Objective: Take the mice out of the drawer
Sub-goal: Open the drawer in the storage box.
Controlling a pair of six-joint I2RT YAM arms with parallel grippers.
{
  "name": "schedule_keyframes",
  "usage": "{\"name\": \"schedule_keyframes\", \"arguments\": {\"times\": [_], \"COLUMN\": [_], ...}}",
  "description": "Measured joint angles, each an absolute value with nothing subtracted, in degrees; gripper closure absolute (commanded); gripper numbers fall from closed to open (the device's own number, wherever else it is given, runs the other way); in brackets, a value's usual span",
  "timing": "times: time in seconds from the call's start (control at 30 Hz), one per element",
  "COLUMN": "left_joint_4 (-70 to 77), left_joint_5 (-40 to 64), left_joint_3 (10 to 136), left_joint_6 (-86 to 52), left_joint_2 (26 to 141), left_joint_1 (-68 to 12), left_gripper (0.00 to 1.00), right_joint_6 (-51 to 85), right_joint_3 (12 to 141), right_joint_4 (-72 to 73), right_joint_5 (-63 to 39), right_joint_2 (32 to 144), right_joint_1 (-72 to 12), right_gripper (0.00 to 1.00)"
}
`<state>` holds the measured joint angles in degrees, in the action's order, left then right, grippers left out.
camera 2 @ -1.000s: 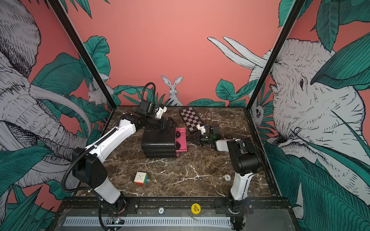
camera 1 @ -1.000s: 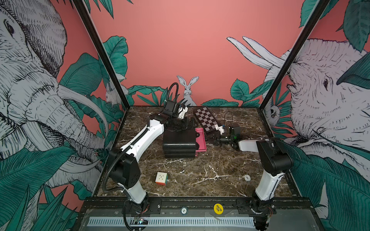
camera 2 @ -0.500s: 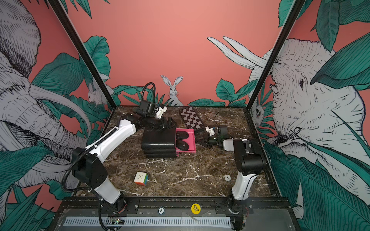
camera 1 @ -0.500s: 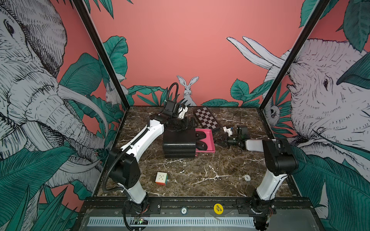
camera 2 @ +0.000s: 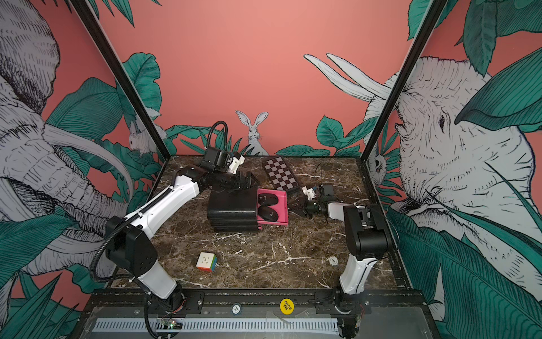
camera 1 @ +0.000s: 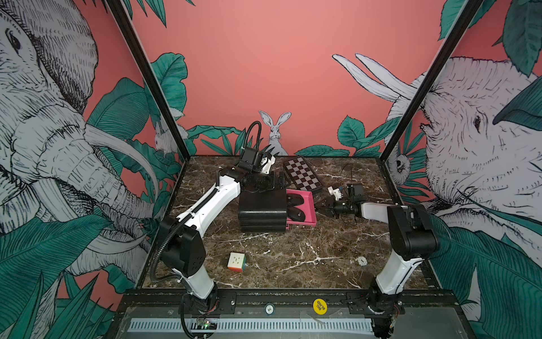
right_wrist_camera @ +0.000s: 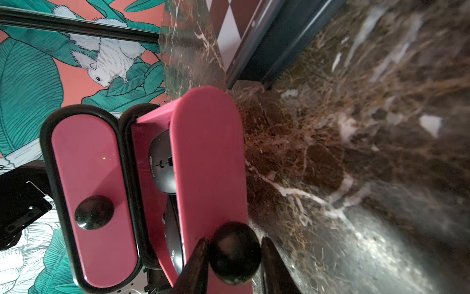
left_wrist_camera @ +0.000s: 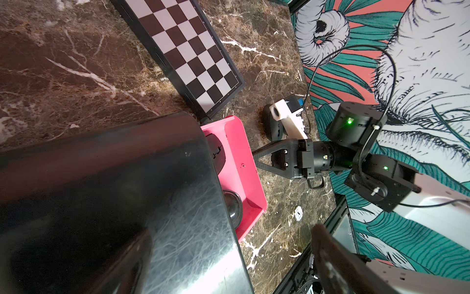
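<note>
Right wrist view: the knob of the drawer sits clenched between the fingers of the right gripper, with at most a hairline gap on one side.
Drawer: drawn well out of the cabinet on the side facing the right arm, its back end inside the cabinet.
Mice: two black ones lie side by side in the drawer, just outside the cabinet's mouth. They are plain in both top views and neither is being touched.
Left gripper: jaws spread, over the cabinet's top at its far edge. Whether it bears down on the cabinet, I cannot tell.
Other drawer: shut in the cabinet, contents hidden.
Done: as I judge it, only the opening. The drawer is out and the mice are exposed.
Left: nearly all of it. I can make out one mouse on the table. The right gripper must let go of the knob, then each mouse has to be lifted out. The other drawer may hold more.
Clutter: a cube lies well in front of the cabinet and a chessboard just behind it.
</note>
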<state>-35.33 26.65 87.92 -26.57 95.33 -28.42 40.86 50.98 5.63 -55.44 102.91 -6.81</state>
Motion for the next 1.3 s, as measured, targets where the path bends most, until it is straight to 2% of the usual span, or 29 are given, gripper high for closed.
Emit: {"name": "schedule_keyframes", "arguments": {"times": [0.1,0.43,0.73,0.83,1.13,1.3], "left_joint_4": [-35.31,-35.18,-34.81,-34.74,-34.37,-34.35], "left_joint_5": [26.65,26.79,27.05,27.09,27.0,26.96], "left_joint_3": [87.92,87.92,87.92,87.92,88.01,88.03], "left_joint_6": [-26.55,-26.52,-26.48,-26.48,-25.98,-25.91], "left_joint_2": [95.33,95.33,95.35,95.37,95.55,95.55], "left_joint_1": [-28.42,-28.42,-28.42,-28.42,-28.42,-28.42], "left_gripper": [0.01,0.01,0.01,0.01,0.01,0.01], "right_joint_6": [40.12,37.76,34.39,34.26,33.69,34.04], "right_joint_3": [51.75,57.41,64.88,65.34,69.3,71.75], "right_joint_4": [3.81,-4.49,-15.97,-18.11,-24.62,-28.18], "right_joint_5": [-54.52,-47.22,-37.52,-34.33,-22.83,-18.55], "right_joint_2": [102.91,101.36,90.98,88.86,94.02,96.6], "right_joint_1": [-6.81,-6.63,-7.22,-9.3,-21.82,-22.57], "right_gripper": [0.57,0.4,0.38,0.34,0.24,0.24]}}
